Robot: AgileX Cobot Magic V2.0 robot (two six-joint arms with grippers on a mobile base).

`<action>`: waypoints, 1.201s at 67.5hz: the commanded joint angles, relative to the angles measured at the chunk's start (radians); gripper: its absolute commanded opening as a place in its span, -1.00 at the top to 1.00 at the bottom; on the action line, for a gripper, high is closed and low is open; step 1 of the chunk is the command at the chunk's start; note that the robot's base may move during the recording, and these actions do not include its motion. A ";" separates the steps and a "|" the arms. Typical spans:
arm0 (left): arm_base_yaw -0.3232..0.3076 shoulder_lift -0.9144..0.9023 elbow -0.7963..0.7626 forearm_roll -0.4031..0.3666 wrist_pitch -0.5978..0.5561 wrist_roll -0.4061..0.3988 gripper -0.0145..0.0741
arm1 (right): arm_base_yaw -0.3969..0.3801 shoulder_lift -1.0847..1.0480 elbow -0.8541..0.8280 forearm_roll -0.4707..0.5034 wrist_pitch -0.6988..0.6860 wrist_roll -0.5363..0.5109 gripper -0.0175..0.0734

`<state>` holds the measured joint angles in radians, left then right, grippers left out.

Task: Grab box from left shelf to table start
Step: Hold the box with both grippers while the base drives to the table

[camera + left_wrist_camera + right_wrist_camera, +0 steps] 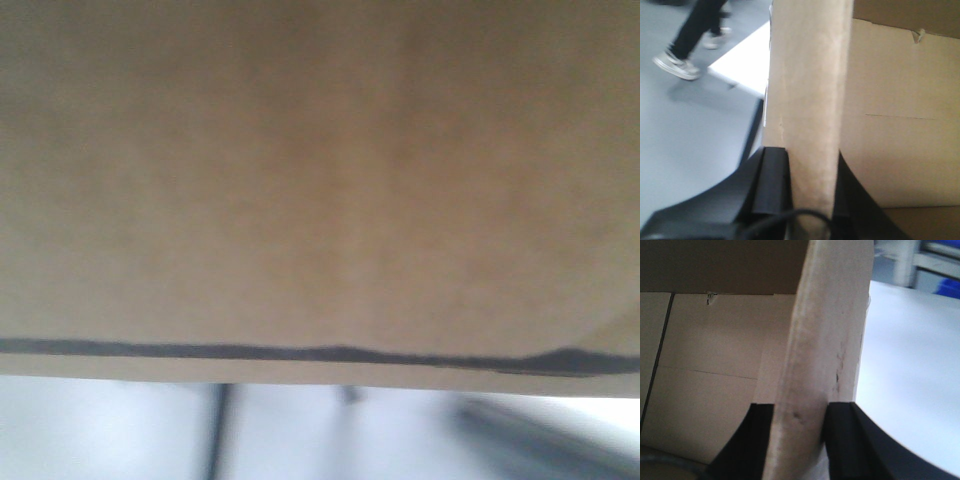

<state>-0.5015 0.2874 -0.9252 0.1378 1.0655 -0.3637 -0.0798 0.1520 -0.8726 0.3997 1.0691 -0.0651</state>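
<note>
The large brown corrugated cardboard box is gripped at both sides: one upright wall is pinched by the left arm's black fingers, the opposite wall by the right arm's fingers. The pale white table is seen just outside the right wall, so a lowering move is judged next.

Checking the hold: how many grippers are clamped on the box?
2. The left gripper clamps one upright wall of the box; the right gripper clamps another wall.
</note>
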 commanded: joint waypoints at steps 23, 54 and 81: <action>-0.009 0.001 -0.045 -0.048 -0.207 -0.039 0.88 | -0.003 0.024 -0.021 -0.038 -0.131 -0.008 0.49; -0.027 0.001 -0.045 -0.048 -0.207 -0.039 0.88 | -0.003 0.024 -0.021 -0.038 -0.131 -0.008 0.49; -0.056 0.001 -0.045 -0.048 -0.207 -0.039 0.88 | -0.003 0.024 -0.021 -0.038 -0.131 -0.008 0.49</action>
<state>-0.5422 0.2874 -0.9252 0.1523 1.0650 -0.3637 -0.0798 0.1520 -0.8726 0.3960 1.0691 -0.0651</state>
